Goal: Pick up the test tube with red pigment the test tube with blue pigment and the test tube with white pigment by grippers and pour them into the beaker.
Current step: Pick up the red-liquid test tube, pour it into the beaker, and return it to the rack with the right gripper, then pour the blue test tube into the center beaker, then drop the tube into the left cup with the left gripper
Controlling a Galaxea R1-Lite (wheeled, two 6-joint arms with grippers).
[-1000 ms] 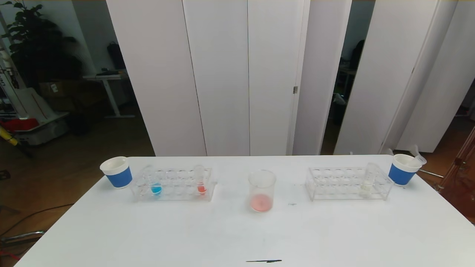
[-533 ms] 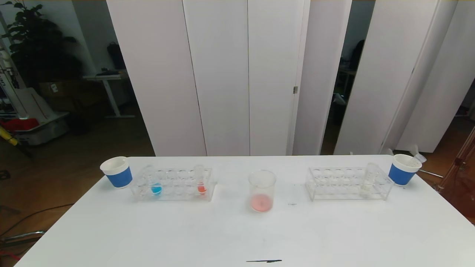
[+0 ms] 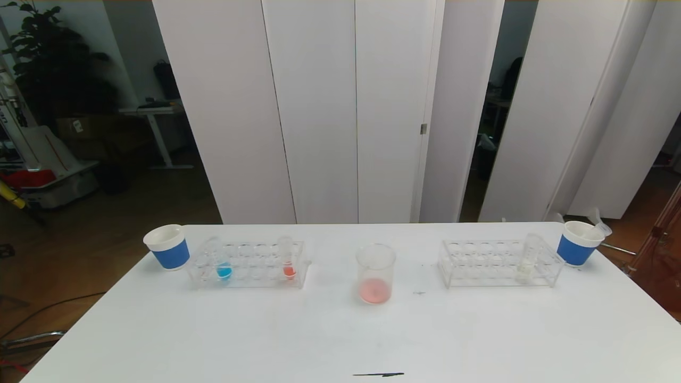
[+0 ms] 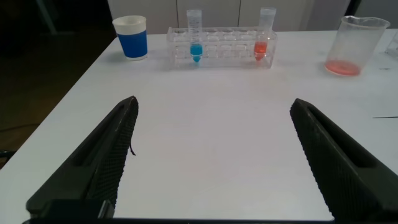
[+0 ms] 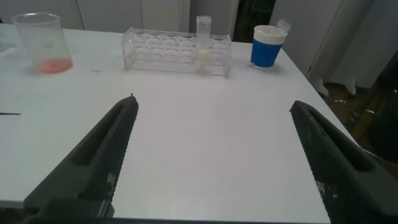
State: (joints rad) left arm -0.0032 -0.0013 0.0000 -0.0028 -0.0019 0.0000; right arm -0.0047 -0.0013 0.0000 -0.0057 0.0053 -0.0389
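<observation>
The test tube with blue pigment (image 3: 223,261) and the test tube with red pigment (image 3: 288,259) stand in the left clear rack (image 3: 250,276). The test tube with white pigment (image 3: 526,260) stands in the right clear rack (image 3: 479,279). The clear beaker (image 3: 375,274) between the racks holds a pink-red layer at its bottom. My left gripper (image 4: 212,102) is open and empty over the near table, well short of the blue tube (image 4: 195,36) and red tube (image 4: 265,34). My right gripper (image 5: 212,102) is open and empty, short of the white tube (image 5: 203,42). Neither gripper shows in the head view.
A white cup with a blue band (image 3: 167,246) stands left of the left rack. Another such cup (image 3: 578,243) stands right of the right rack with something clear sticking out. A dark mark (image 3: 379,374) lies near the table's front edge.
</observation>
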